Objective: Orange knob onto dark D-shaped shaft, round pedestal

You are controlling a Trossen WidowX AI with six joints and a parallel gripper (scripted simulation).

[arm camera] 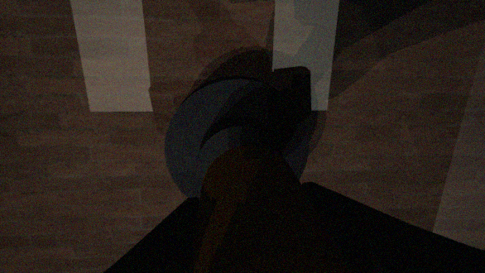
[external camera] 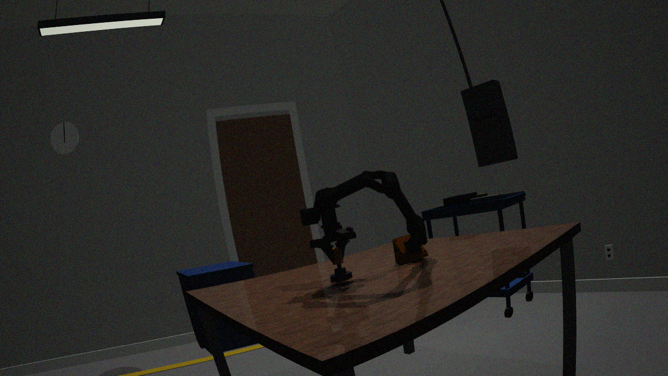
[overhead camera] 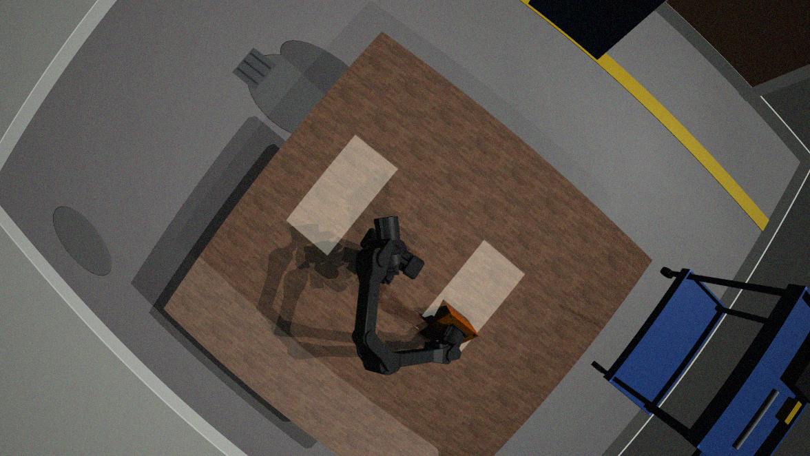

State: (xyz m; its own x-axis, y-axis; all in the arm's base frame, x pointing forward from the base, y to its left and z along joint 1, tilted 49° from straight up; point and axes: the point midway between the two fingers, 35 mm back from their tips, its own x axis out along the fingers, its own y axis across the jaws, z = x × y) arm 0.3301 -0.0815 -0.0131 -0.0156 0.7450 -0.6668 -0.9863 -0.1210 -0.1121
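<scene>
The orange knob [external camera: 337,255] [arm camera: 229,175] is held upright between the fingers of my gripper [external camera: 337,257] [arm camera: 251,199], which is shut on it. The round dark pedestal [external camera: 340,276] [arm camera: 180,141] stands on the table directly below. In the exterior view, the knob's lower end is at the top of the dark shaft [external camera: 339,266], and a gap shows between knob and pedestal base. Whether the knob touches or surrounds the shaft tip I cannot tell. The knob covers the shaft tip in the wrist view. In the top view the arm hides knob and pedestal.
The wooden table [overhead camera: 464,147] [external camera: 299,317] carries two pale rectangles, one [overhead camera: 339,192] [arm camera: 113,62] and another [overhead camera: 490,277] [arm camera: 304,41]. An orange block [overhead camera: 460,322] [external camera: 401,251] is at the arm's base. A blue cart [overhead camera: 669,331] stands beyond the table edge.
</scene>
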